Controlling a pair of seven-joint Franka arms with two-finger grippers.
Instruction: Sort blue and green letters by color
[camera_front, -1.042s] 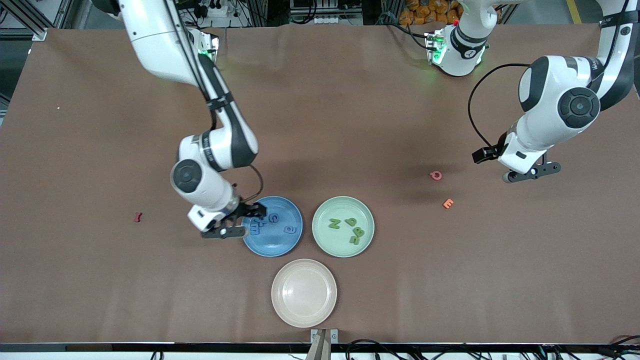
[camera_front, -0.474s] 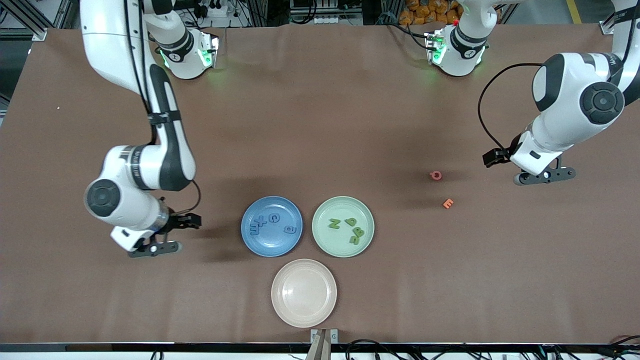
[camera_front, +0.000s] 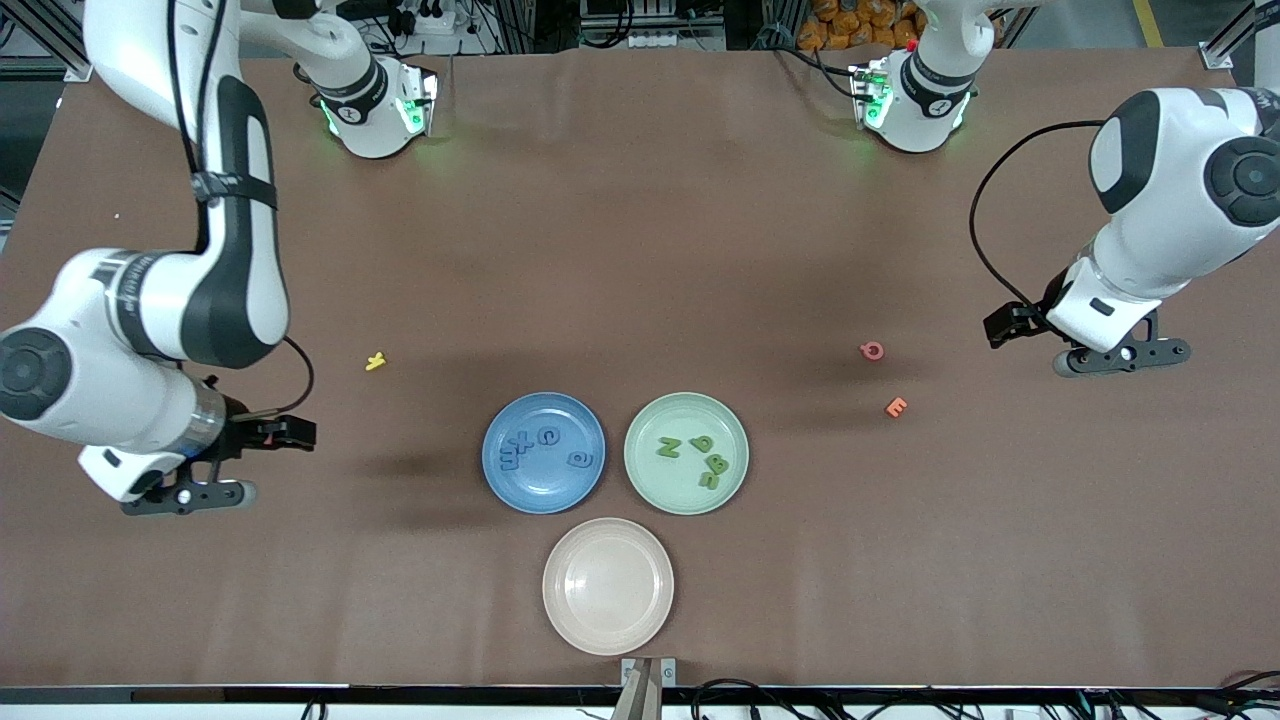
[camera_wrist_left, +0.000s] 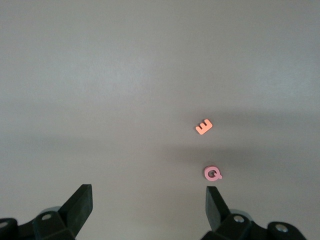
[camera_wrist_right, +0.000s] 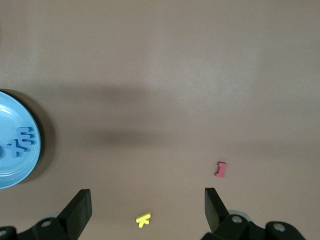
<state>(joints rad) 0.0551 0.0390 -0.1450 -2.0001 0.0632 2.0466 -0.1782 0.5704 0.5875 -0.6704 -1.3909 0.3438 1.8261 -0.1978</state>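
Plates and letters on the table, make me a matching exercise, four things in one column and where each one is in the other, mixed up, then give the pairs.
Things:
1. blue letters
2. green letters
3. beige plate
4. orange E

Places or states:
A. bare on the table, toward the left arm's end
B. in the green plate
C. holds no letters, nearest the front camera
D. in the blue plate

Pairs: 1-D, 2-B, 3-C, 4-A

Blue letters (camera_front: 541, 450) on blue plate (camera_front: 543, 497), green letters (camera_front: 700, 456) on green plate (camera_front: 686, 500).
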